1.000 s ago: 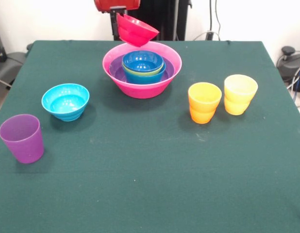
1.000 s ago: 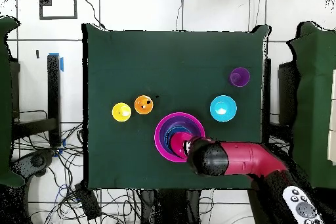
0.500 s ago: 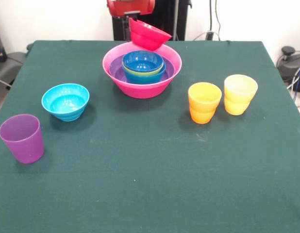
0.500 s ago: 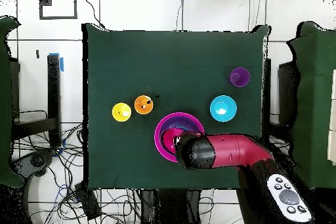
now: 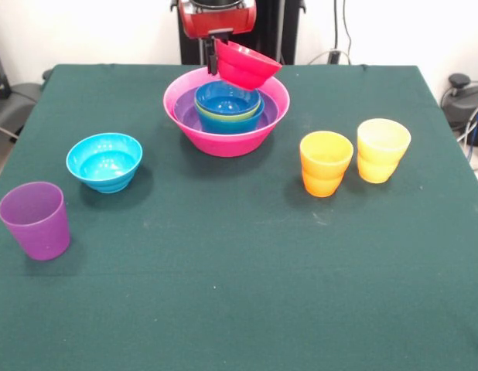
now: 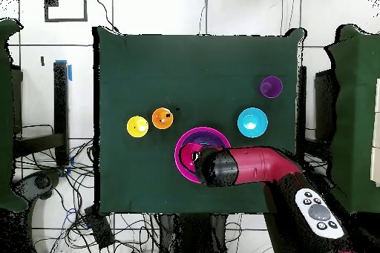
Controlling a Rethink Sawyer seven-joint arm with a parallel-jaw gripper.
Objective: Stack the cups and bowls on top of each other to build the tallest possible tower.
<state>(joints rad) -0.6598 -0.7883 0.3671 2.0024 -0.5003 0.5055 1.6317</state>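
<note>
While the tower waits at the far side, near to far:
Purple cup [image 5: 35,219]: upright on the desk [image 5: 239,294], nearest, unstacked
Cyan bowl [image 5: 104,161]: loose, just behind it
Orange cup [image 5: 326,163], yellow cup [image 5: 383,150]: side by side, spare
Tower [image 5: 226,111]: hot-pink bowl nesting purple, green and blue ones
Red-pink bowl [image 5: 247,65]: tilted above the tower's far rim, likely for dropping in
Jaws [image 5: 217,54]: pinching that bowl's rim, bowl hanging just beside them

Glossy, smooth plastic bowls [image 5: 226,108] and cups [image 5: 326,163] sit on a counter [image 5: 239,263] covered in matt green cloth.
</note>
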